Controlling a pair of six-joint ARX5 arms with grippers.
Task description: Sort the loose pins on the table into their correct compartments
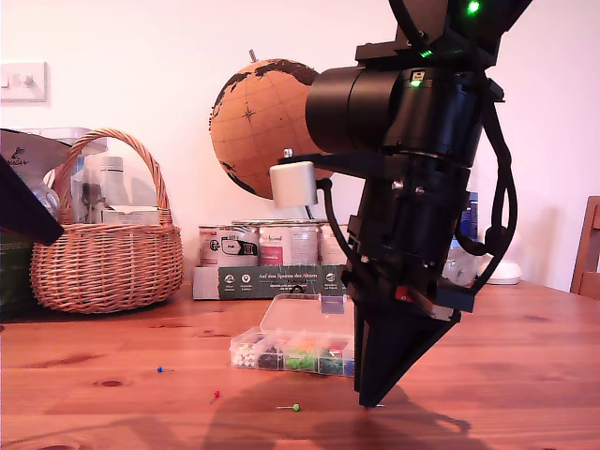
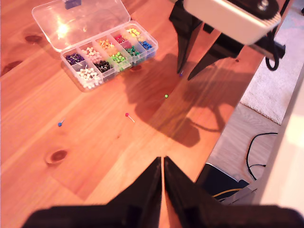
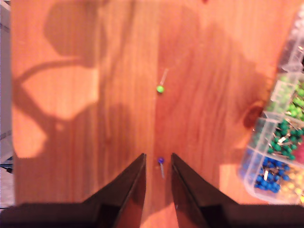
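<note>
Your second gripper (image 3: 158, 161) is down at the table (image 3: 95, 142), jaws apart, with a blue pin (image 3: 161, 160) between them. Your first gripper (image 2: 163, 164) hangs high, jaws pressed together on nothing.

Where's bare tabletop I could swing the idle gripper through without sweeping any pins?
Bare wood lies between the wicker basket and the blue pin, and past my second gripper toward the exterior view's right. Crowded: the strip before the pin box, holding the red pin, the green pin and that gripper.
</note>
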